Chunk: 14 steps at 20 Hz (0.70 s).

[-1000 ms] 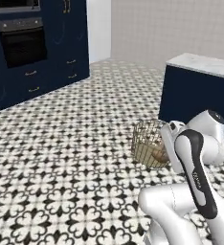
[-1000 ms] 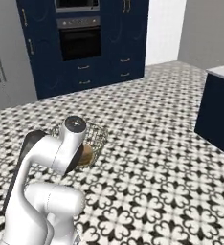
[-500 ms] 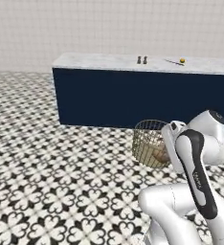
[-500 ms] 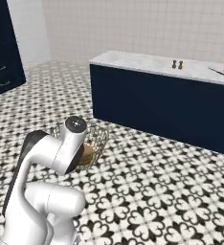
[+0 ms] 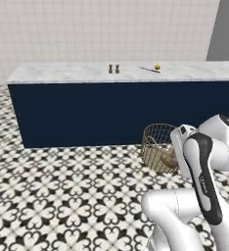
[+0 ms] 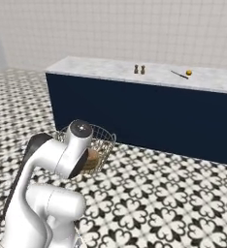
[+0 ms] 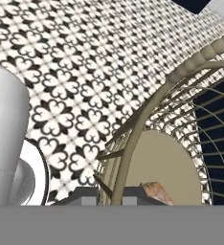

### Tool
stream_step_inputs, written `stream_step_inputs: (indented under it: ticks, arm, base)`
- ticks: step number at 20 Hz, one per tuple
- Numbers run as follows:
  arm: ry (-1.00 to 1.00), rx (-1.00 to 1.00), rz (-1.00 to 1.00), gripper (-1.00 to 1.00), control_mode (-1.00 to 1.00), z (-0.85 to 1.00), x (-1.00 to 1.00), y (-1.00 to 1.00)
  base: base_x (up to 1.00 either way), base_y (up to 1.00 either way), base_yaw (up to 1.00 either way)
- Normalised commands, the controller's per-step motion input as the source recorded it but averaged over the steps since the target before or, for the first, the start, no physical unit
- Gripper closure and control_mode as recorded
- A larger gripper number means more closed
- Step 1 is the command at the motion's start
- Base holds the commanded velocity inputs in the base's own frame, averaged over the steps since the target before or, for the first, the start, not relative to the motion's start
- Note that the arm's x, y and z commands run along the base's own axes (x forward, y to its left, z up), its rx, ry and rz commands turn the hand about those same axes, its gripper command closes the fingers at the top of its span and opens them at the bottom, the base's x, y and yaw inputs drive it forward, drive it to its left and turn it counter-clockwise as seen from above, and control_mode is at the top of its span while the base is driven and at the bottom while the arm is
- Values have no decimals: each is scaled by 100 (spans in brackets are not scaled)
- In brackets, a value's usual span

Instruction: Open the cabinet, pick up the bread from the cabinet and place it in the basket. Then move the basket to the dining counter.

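We see our gripper point(image 7: 115, 195) clamped on the rim of the wire-mesh basket point(image 7: 181, 72), the bread roll point(image 7: 156, 192) lying inside just beside the fingertips.

The arm point(image 5: 204, 186) is glossy white, built of thick rounded links with bulbous joints. A long black panel with small, unreadable lettering runs down one link. A round dark grey cap point(image 6: 80, 129) with a small white centre closes one joint, and a dark band edges the link below it
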Motion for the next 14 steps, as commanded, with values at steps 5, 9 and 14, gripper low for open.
stream_step_inputs:
  ticks: [5,9,14]
  arm:
    - [0,0,0,100,100,0,0,0]
    - [0,0,0,100,100,0,0,0]
    - [0,0,0,100,100,0,0,0]
  base:
    - [100,-95,1]
    - [100,-98,1]
    - [100,-53,6]
